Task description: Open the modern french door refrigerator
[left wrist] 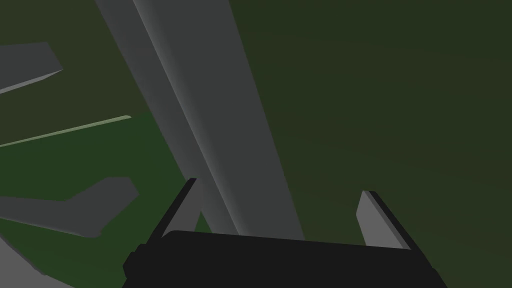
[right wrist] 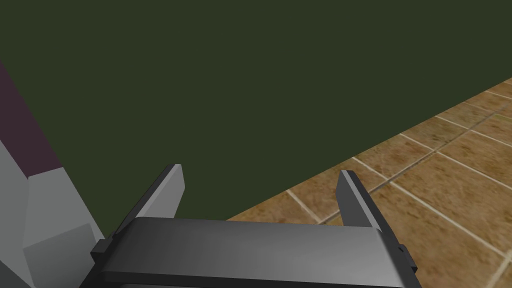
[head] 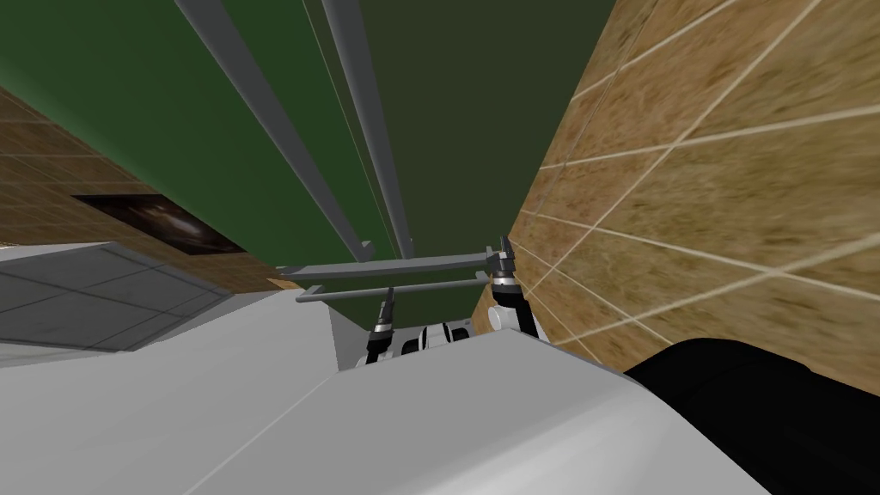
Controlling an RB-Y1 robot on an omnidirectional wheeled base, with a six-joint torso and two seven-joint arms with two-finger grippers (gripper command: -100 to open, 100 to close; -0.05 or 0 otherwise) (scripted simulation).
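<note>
Tan tile floor (head: pixel 730 172) fills the right of the head view, w/ the robot standing tight against the dark green fridge (head: pixel 481 103), which takes up the upper centre. Nearest is the L hand (left wrist: pixel 280 186): fingers spread wide, nothing clamped. A long grey handle bar (left wrist: pixel 220 125) runs thru the gap betw. them, close by one finger, well off the other. Head view puts that hand low centre, tips at the lower crosswise bar (head: pixel 344 294), so prob. that's the bar it straddles. R hand (head: pixel 504 247) sits just right of centre, by the end of the upper crosswise bar (head: pixel 387 268). Its fingers (right wrist: pixel 167 192) are apart too, empty, facing flat green front & floor. Beyond, two long door handles (head: pixel 284 146) climb from centre to the top edge.

Key relation: bar lies straight ahead of the L hand, long axis crossing the finger gap. L looks nearer to a grip, needing only to close, then pull back. R is beside a bar, not around one.
</note>
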